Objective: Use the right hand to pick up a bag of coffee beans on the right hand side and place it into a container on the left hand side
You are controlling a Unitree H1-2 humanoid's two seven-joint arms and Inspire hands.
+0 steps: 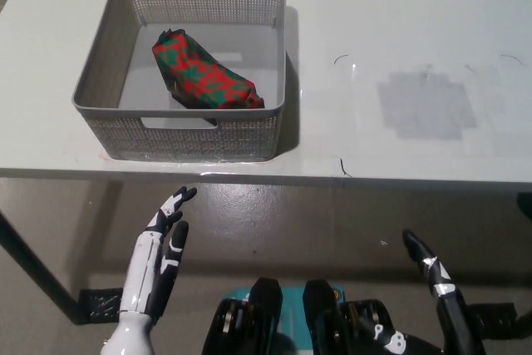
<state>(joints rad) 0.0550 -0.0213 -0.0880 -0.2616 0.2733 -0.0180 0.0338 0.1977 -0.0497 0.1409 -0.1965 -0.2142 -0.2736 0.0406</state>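
The bag of coffee beans point(204, 73), wrapped in a red and green pattern, lies inside the grey perforated container point(188, 135) at the left of the white worktop point(399, 31). The bag rests on the container floor, running diagonally from the far left towards the near right, its near end close to the front wall. The container stands near the worktop's front edge. A faint grey rectangular patch point(426, 104) marks the worktop surface well to the right of the container. The left hand point(165, 243), white, is held in front of and above the worktop edge at lower left, holding nothing, fingers extended and slightly spread. The right hand point(434, 276), black, sits at lower right, also in front of and above the worktop edge and empty; only part of it shows, fingers stretched out.
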